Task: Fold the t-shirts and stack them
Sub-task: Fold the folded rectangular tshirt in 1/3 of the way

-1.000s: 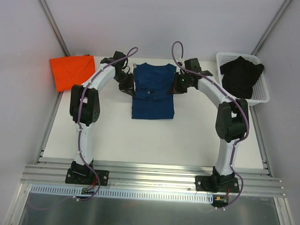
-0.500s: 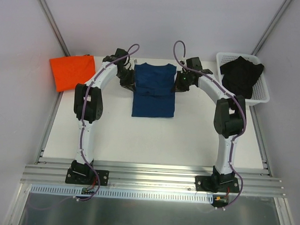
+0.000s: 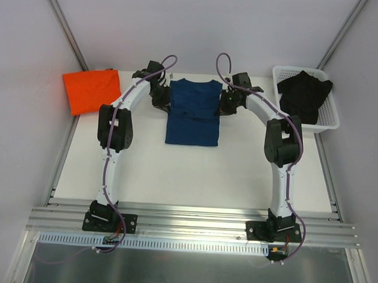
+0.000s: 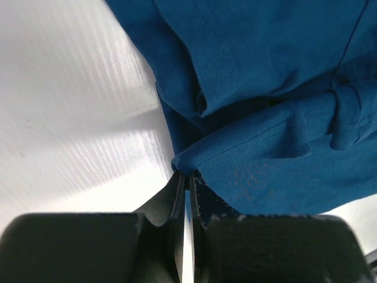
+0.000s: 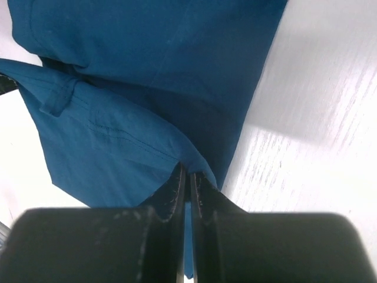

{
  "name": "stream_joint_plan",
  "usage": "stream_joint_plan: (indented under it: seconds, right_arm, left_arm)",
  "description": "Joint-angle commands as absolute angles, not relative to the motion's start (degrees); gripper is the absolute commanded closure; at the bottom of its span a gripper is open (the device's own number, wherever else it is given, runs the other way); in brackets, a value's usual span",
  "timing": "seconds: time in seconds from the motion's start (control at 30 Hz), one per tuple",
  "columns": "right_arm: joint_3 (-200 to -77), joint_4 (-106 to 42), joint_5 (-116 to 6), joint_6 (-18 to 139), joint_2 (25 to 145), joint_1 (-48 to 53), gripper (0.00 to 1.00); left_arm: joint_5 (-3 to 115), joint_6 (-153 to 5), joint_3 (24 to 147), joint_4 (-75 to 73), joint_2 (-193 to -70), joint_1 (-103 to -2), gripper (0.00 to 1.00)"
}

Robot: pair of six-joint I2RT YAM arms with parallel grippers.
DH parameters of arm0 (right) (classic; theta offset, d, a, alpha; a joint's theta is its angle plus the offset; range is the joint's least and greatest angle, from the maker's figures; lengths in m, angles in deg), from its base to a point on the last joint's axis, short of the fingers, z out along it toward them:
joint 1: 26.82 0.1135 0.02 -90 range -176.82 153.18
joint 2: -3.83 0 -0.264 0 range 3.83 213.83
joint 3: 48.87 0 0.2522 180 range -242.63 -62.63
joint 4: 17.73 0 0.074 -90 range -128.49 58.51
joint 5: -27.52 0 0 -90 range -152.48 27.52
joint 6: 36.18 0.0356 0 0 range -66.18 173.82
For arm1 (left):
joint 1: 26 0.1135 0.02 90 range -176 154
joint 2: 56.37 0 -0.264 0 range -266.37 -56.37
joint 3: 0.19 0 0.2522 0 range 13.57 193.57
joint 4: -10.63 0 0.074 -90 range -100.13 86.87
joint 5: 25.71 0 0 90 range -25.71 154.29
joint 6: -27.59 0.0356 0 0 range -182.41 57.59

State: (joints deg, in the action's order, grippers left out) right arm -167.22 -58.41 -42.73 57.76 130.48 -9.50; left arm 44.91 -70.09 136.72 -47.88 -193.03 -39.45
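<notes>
The navy blue t-shirt [image 3: 193, 117] lies part-folded in the middle of the white table [image 3: 194, 176], its near part doubled back over itself. My left gripper [image 3: 162, 98] is at its left edge, shut on a corner of the blue cloth [image 4: 235, 171]; the left gripper [image 4: 187, 178] pinches it at the fingertips. My right gripper [image 3: 227, 104] is at the right edge, likewise shut on a blue cloth corner [image 5: 135, 141], with the right gripper [image 5: 188, 173] nipping the hem. The orange t-shirt [image 3: 91, 91] lies folded at the far left corner. No print shows.
A white basket [image 3: 331, 120] stands at the far right of the table with a black garment [image 3: 305, 93] in it. Grey walls close in on both sides and the back. Metal rails run along the near edge by the arm bases.
Both arms have stretched farther from their bases, carrying the held corners of the blue shirt toward the far edge. The shirt's near edge has shifted slightly back.
</notes>
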Motion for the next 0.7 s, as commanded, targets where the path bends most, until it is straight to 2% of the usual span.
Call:
stream_joint_plan:
  seconds: [0.0,0.07,0.13,0.17,0.2,0.27,0.3,0.33,0.43,0.67]
  right_arm:
    - [-170.8,-57.4,-43.8,56.6,131.2,-9.9,1.00]
    - [-171.0,-57.2,-43.8,56.5,131.8,-9.9,1.00]
    - [-171.3,-57.2,-44.1,56.1,132.5,-10.1,1.00]
    - [-171.5,-57.2,-44.2,55.9,132.7,-10.0,1.00]
    - [-171.9,-57.2,-44.5,55.6,132.8,-10.0,1.00]
    - [-172.3,-57.5,-45.8,55.5,132.7,-10.0,0.73]
    - [-172.6,-57.6,-46.9,55.3,132.7,-10.0,0.63]
    - [-172.8,-57.9,-47.5,54.9,132.2,-10.0,0.47]
    - [-172.2,-58.6,-48.6,54.3,129.4,-10.1,0.31]
    - [-166.1,-59.3,-45.5,57.8,120.1,-8.6,0.31]
  left_arm:
    - [48.1,-68.8,139.8,-46.6,-193.5,-39.1,0.99]
    - [49.5,-68.8,140.5,-46.4,-194.1,-39.1,0.92]
    - [50.5,-68.7,140.8,-46.2,-194.4,-39.1,0.72]
    - [50.7,-68.8,140.9,-46.2,-194.4,-39.1,0.62]
    - [50.7,-68.7,140.9,-46.1,-194.4,-39.1,0.39]
    - [50.9,-68.6,140.8,-46.1,-194.4,-39.1,0.23]
    - [51.4,-68.6,140.8,-46.1,-194.3,-39.2,0.15]
    - [52.2,-68.6,140.8,-46.1,-194.0,-39.2,0.10]
    - [54.7,-68.6,139.7,-46.1,-191.0,-39.4,0.04]
    - [54.4,-69.7,129.7,-46.9,-177.7,-39.6,0.07]
